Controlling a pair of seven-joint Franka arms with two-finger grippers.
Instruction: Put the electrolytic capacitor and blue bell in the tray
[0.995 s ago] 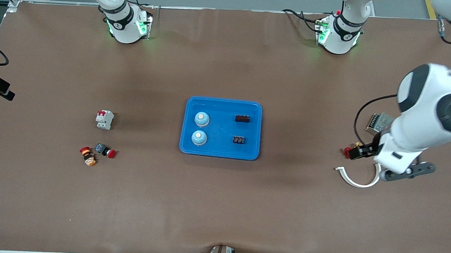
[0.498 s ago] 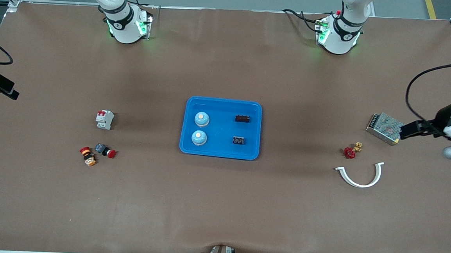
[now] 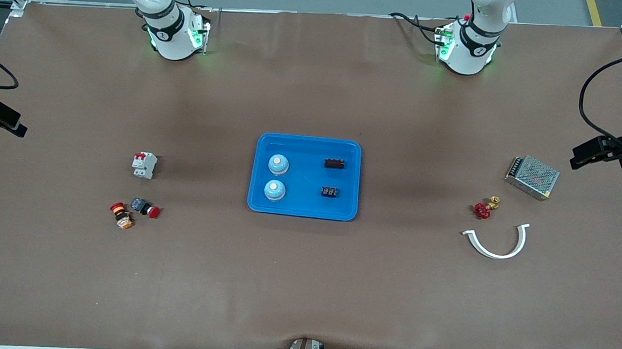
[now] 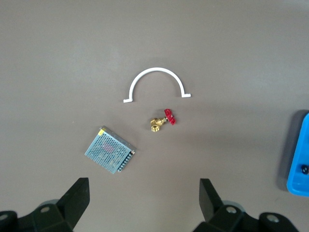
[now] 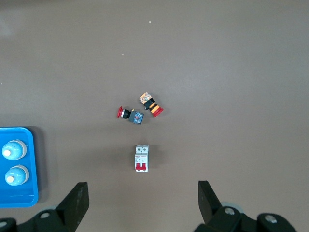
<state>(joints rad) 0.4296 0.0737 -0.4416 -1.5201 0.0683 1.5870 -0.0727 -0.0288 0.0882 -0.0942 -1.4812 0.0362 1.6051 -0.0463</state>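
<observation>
Left wrist view, left tool [image 4: 145,203] spread, tray [image 4: 298,159] well apart.

Blue tray [image 3: 306,142], mid-table; two blue bells [image 3: 278,164], two dark capacitors [image 3: 334,164] inside

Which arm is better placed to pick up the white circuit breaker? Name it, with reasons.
Right. The circuit breaker lies toward the right arm's end of the table, almost under the open right gripper. The open left gripper hangs over the left arm's end, near the metal power supply.
</observation>
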